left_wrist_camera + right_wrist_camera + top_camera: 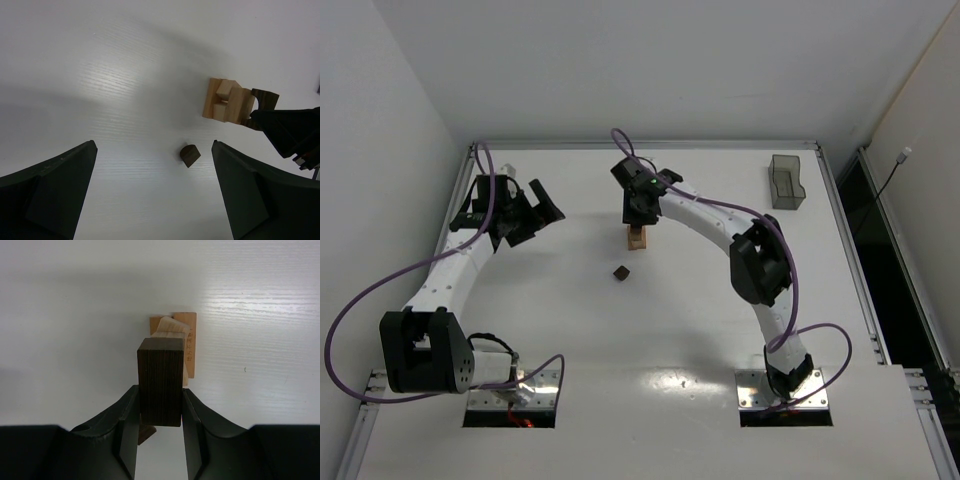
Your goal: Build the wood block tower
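The right gripper (pixel 160 407) fills the bottom of its own wrist view, its two black fingers clenched on the sides of a dark brown block (pixel 160 375) that stands upright between them. Straight beneath that block are the light tan pieces of the wood block tower (pixel 184 340), stacked slightly out of line with each other. In the left wrist view the dark block (pixel 264 100) sits at the top end of the tower (pixel 225 100), against the uppermost tan piece; whether its weight rests there I cannot tell.

From overhead, the tower (pixel 637 238) stands on the table (pixel 670 340) about midway between the left and right edges, nearer the far edge than the near one, with the right gripper (pixel 639 212) directly over it. A small loose dark piece (pixel 620 272), rounded on one side (pixel 190 155), lies just beside the tower on its near-left side, apart from it.

The left gripper (pixel 540 220) hangs near the left edge with its jaws spread wide and nothing between them (pixel 155 200), well apart from the tower.

A translucent grey container (pixel 786 183) stands close to the far right corner.
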